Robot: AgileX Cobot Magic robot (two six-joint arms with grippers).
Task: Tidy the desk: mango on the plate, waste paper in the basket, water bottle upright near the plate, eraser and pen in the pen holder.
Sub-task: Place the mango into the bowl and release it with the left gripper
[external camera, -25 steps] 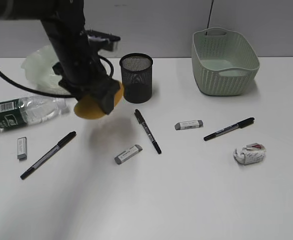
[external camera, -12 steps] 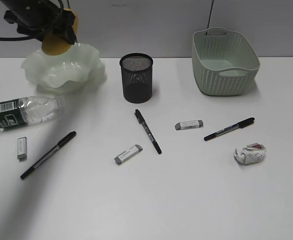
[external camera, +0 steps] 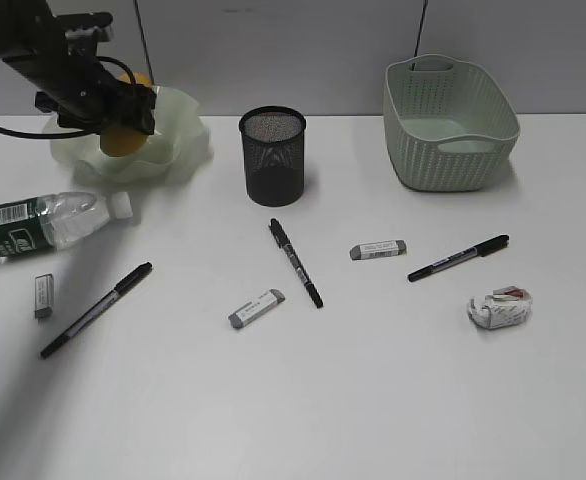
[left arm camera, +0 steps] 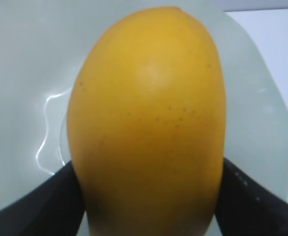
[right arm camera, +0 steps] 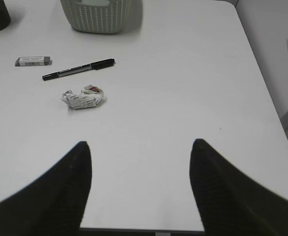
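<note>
On the plain white counter (external camera: 303, 400), at ten o'clock, the left end effector (external camera: 123, 125) grips the smooth yellow-orange mango (left arm camera: 149, 123) over the wavy-rimmed pale green plate (external camera: 178, 130); lower gently before releasing, while the right end effector (right arm camera: 141, 147) gapes empty.

The setting reads as an office or lab test bench: a large plain white flat desk (external camera: 373, 400) stands against a bare grey wall (external camera: 303, 50). Stationery lies scattered on it, namely black marker pens (external camera: 295, 262), grey block erasers (external camera: 377, 250) and a black metal mesh pen holder (external camera: 273, 155), well away from either arm's jaws.
</note>
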